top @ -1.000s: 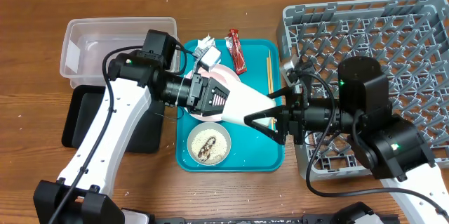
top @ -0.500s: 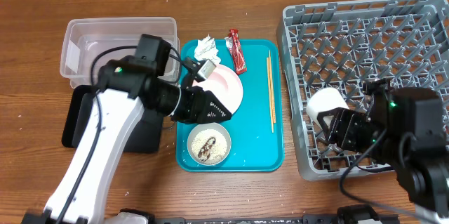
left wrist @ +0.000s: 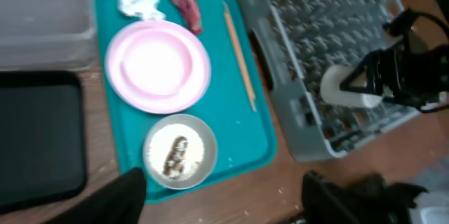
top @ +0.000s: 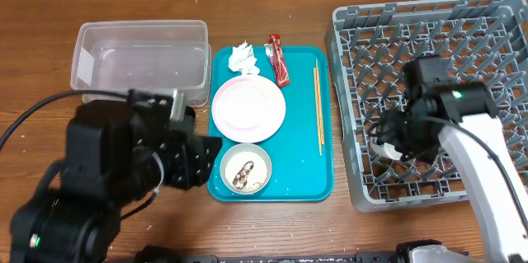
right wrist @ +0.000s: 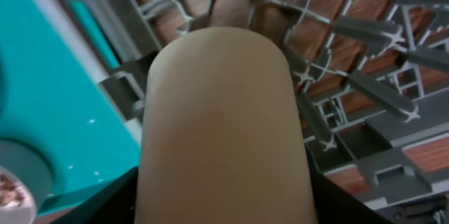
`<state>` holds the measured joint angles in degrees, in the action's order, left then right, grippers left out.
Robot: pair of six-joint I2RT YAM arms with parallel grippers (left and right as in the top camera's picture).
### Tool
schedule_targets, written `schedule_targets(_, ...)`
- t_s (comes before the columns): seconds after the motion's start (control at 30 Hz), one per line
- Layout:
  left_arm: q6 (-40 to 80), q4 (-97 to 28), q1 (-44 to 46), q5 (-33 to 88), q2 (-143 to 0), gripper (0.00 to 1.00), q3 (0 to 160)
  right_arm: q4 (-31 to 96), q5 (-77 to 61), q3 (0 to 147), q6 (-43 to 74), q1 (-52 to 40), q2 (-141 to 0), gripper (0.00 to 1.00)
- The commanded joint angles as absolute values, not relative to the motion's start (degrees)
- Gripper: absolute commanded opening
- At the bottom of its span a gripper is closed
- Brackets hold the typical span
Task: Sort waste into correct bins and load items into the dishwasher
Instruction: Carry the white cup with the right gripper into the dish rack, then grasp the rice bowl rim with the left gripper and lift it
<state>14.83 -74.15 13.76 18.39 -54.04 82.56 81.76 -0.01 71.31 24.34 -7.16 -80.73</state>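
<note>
One small white cup (left wrist: pixel 344 87) sits clamped in my right gripper (top: pixel 396 135) at the dish rack's (top: pixel 462 40) 8 o'clock — I haven't released it yet.

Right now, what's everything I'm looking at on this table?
Clear tub: one, see-through, far left.
Black tray: one, in front of the tub.
Teal tray: one, centre.
Pink plate: one, on the teal tray.
White bowl: one, rice and brown scraps inside, teal tray.
Tissue: one, white, crumpled, teal tray.
Snack wrapper: one, red, beside the tissue.
Chopsticks: one pair, wooden, teal tray.
Dish rack: one, grey, right.
White cup: one, inside the rack.
Left hand: open, empty.
Right hand: gripping the cup.
</note>
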Motion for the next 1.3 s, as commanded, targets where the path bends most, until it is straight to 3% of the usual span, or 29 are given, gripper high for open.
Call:
schedule_targets(0.0, 15.46, -75.48, 13.56, 11.4, -52.27, 0.78, 83.31, 82.67, -0.75, 71.81, 24.73, -7.05, -84.27, 0.68)
schedule_targets(0.07, 15.44, -76.62, 13.56, 11.4, -52.27, 0.78, 83.29, 83.26, -3.18, 71.48, 22.37, -7.05, -85.45, 0.7)
schedule_targets(0.2, 15.44, -77.36, 13.56, 11.44, -52.93, 0.76, 82.56, 82.39, -3.09, 71.57, 22.57, -7.05, -84.86, 0.88)
schedule_targets(0.33, 15.42, -78.04, 13.58, 11.55, -54.37, 0.71, 80.31, 79.68, -3.79, 72.4, 22.52, -7.07, -80.55, 0.92)
schedule_targets(0.5, 16.12, -74.87, 13.58, 11.62, -56.01, 0.63, 70.28, 73.89, -11.94, 72.49, 21.87, -7.11, -70.81, 0.92)
schedule_targets(0.7, 18.04, -62.81, 15.9, 17.17, -60.69, 0.57, 57.39, 66.39, -25.47, 72.47, 17.72, -7.11, -61.06, 0.93)
schedule_targets(0.97, 18.11, -48.56, 33.91, 9.54, -76.64, 0.52, 55.96, 67.33, -26.7, 72.42, 17.76, -7.11, -59.2, 0.96)
schedule_targets(1.03, 19.9, -46.15, 37.56, 7.07, -81.82, 0.45, 56.01, 68.29, -26.7, 72.4, 17.74, -7.11, -59.9, 0.96)
schedule_targets(1.27, 24.18, -40.42, 41.45, 3.38, -93.78, 0.42, 56.03, 69.73, -26.65, 72.38, 17.72, -7.11, -61.84, 0.96)
